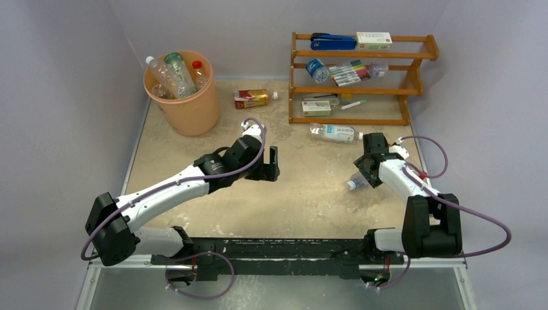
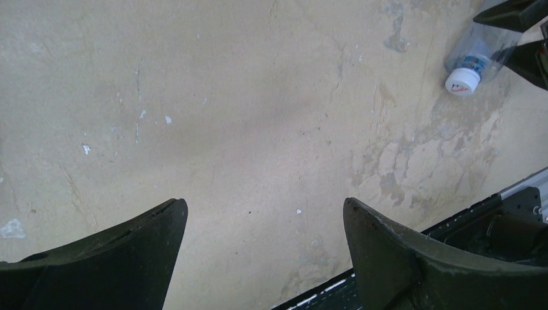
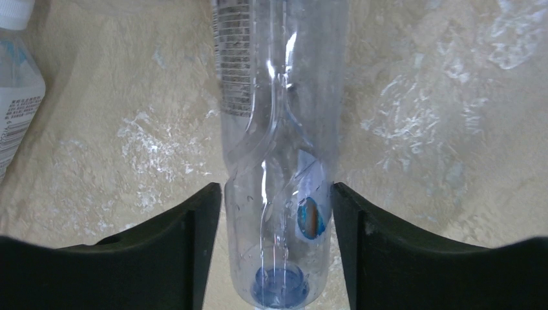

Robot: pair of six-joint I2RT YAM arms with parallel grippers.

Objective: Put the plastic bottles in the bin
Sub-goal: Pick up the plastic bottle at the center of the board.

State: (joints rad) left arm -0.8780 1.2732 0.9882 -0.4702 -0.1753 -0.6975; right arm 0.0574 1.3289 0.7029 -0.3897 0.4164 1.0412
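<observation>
Black fingers of the right gripper (image 3: 276, 194) press against both sides of a clear dented plastic bottle (image 3: 279, 116), clamped on its upper body where it lies on the beige mottled tabletop (image 3: 439, 129). Its blue-tinted neck faces the wrist camera. Seen from above, this pair sits far to the right of the round peach-orange plastic bin (image 1: 191, 117) and nearer the arm bases than the bin, with the bottle's white cap pointing toward the bases.

Right of the bin and a little nearer the bases, the left gripper (image 2: 265, 208) hovers with its fingers wide apart and only bare tabletop between them.

Four bottles lean inside the bin, among them a white-capped bottle (image 1: 157, 71), a green-capped bottle (image 1: 178, 74) and a red-capped bottle (image 1: 199, 75).

Just right of the bin a boxy red-and-gold bottle (image 1: 251, 98) lies on its side, its white cap pointing away from the bin. Farther right lies a clear bottle with a white-and-blue label (image 1: 333, 133), just in front of the brown wooden rack (image 1: 388, 120), which stands well right of the bin at the back wall. A blue-labelled bottle (image 1: 317, 70) rests on the rack's middle shelf beside coloured markers (image 1: 349, 72)
</observation>
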